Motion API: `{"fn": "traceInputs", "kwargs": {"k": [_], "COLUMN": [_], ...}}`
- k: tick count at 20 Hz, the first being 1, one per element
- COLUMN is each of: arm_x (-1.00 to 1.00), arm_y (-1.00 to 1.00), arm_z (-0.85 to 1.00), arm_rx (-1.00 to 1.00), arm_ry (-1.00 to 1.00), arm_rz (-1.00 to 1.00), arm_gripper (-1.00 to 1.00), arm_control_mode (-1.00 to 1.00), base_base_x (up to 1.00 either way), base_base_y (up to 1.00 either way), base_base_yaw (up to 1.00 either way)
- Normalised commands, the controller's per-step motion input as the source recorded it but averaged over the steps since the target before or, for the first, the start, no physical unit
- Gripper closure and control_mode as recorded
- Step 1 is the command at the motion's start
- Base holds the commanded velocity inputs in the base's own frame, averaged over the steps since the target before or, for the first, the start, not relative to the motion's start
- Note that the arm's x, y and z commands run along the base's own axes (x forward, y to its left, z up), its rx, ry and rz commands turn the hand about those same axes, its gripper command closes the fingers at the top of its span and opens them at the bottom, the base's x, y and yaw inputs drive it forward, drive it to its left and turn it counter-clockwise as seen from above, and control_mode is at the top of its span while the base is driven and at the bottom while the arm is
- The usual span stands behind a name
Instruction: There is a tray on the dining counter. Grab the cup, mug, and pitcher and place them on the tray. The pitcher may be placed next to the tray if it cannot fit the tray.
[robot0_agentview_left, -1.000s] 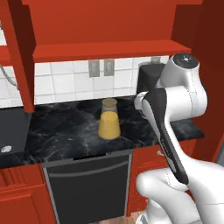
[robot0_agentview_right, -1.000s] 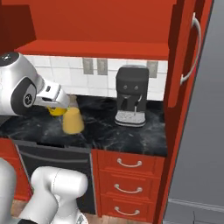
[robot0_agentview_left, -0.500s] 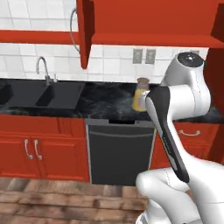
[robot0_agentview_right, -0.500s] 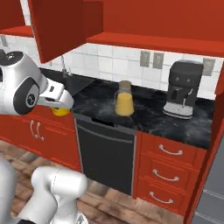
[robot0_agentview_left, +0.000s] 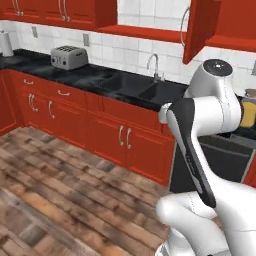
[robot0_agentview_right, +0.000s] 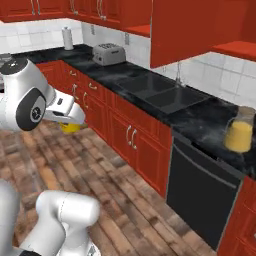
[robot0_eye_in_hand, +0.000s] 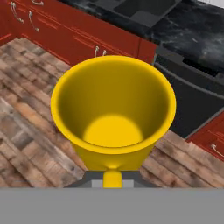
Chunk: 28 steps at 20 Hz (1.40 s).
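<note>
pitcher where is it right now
The pitcher stands on the black worktop at the far right of the right base view, above the dishwasher and right of the sink.

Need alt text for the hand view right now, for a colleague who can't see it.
A yellow mug held in the shut gripper is seen from above, its empty inside facing the camera. Beyond it lie wood flooring, red cabinets and a black worktop.
</note>
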Motion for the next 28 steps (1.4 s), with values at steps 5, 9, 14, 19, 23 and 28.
{"fn": "traceInputs", "kwargs": {"k": [5, 9, 14, 19, 23, 28], "arm_x": [0.00, 0.00, 0.00, 0.00, 0.00, 0.00], "arm_y": [0.00, 0.00, 0.00, 0.00, 0.00, 0.00], "arm_z": [0.00, 0.00, 0.00, 0.00, 0.00, 0.00], "arm_rx": [0.00, 0.00, 0.00, 0.00, 0.00, 0.00], "arm_ry": [0.00, 0.00, 0.00, 0.00, 0.00, 0.00], "arm_rz": [0.00, 0.00, 0.00, 0.00, 0.00, 0.00], "arm_gripper": [1.00, 1.00, 1.00, 1.00, 1.00, 1.00], "arm_control_mode": [1.00, 1.00, 1.00, 1.00, 1.00, 1.00], "base_base_x": [-0.19, -0.09, 0.09, 0.93, 1.00, 1.00], "base_base_y": [0.53, 0.52, 0.45, 0.18, 0.00, 0.00], "base_base_yaw": [0.79, 0.78, 0.67, 0.13, 0.00, 0.00]}}
